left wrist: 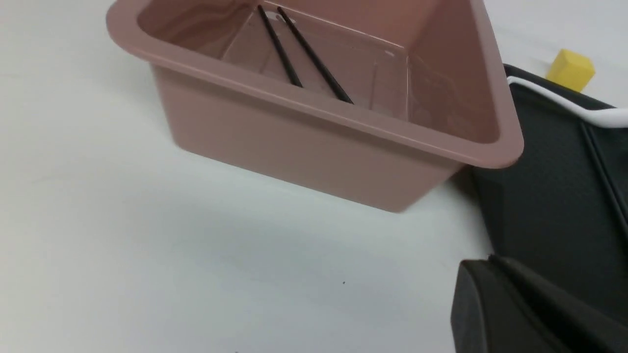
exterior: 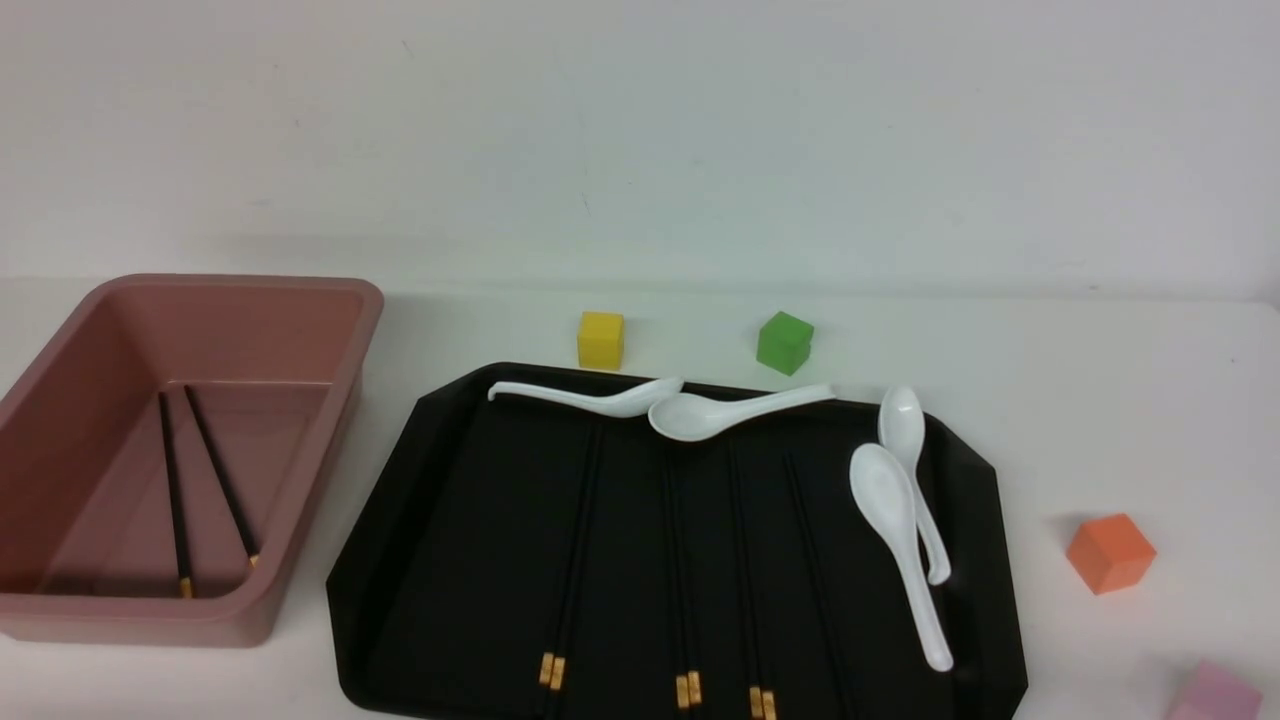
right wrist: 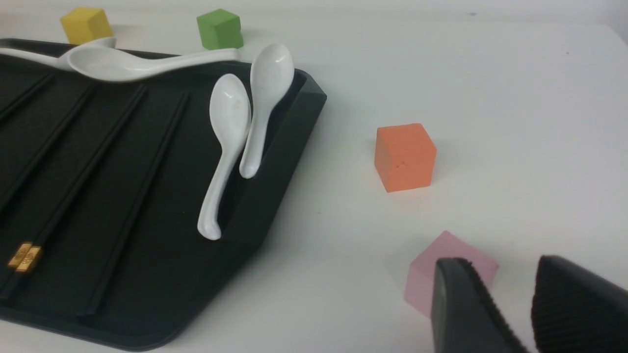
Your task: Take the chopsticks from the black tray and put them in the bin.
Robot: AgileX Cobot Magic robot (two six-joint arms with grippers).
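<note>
Two chopsticks [exterior: 205,490] lie in the bin [exterior: 300,290], left of the black tray [exterior: 470,560]; the tray holds six more sticks and four white spoons [exterior: 895,540]. The right gripper [right wrist: 500,304] hangs unclenched and empty near the pink cube [right wrist: 449,255], one of four cubes off the tray. The left gripper [left wrist: 520,309] shows too little to tell.

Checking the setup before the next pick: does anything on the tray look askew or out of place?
Yes. Two white spoons lean on the black tray's right rim rather than lying flat, one crossing the other. Two more spoons sit overlapping on its far edge. The chopsticks lie in tidy parallel pairs.
</note>
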